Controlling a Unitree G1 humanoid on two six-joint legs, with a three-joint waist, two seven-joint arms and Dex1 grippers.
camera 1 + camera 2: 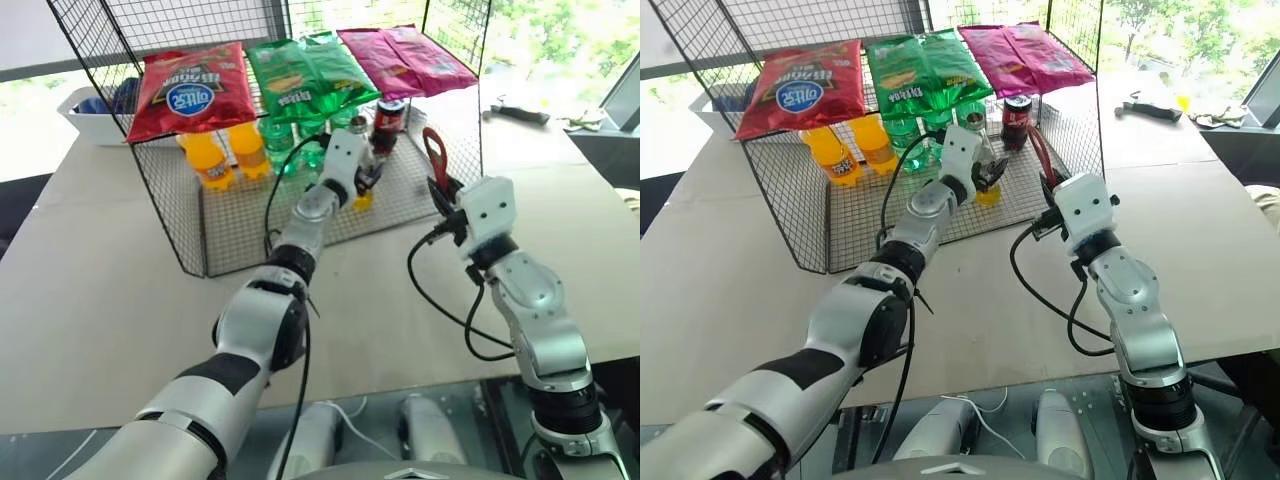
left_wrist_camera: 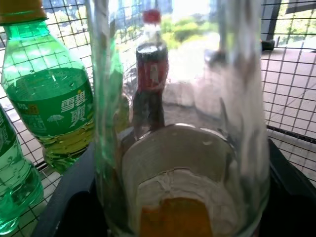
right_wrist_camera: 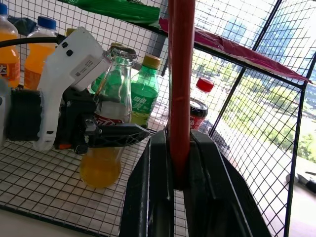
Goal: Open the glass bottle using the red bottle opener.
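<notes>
r gripper [image 1: 443, 195] nearest, clamped shut on the red bottle opener [image 1: 435, 152], handle pinched, ring end up. glass bottle [image 3: 106, 123] lies ahead & to its left, upright on wire shelf floor [image 1: 240, 220], cap still on. l gripper [image 1: 366, 172] closed round bottle body. opener must go up over the cap. beyond: green bottles [image 2: 49, 98], cola bottle [image 1: 388, 118], snack bags on top, grey table [image 1: 100, 300], windows.

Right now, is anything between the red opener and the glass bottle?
Yes. In the right wrist view, the left gripper's fingertips lie between the red bottle opener and the glass bottle.
</notes>
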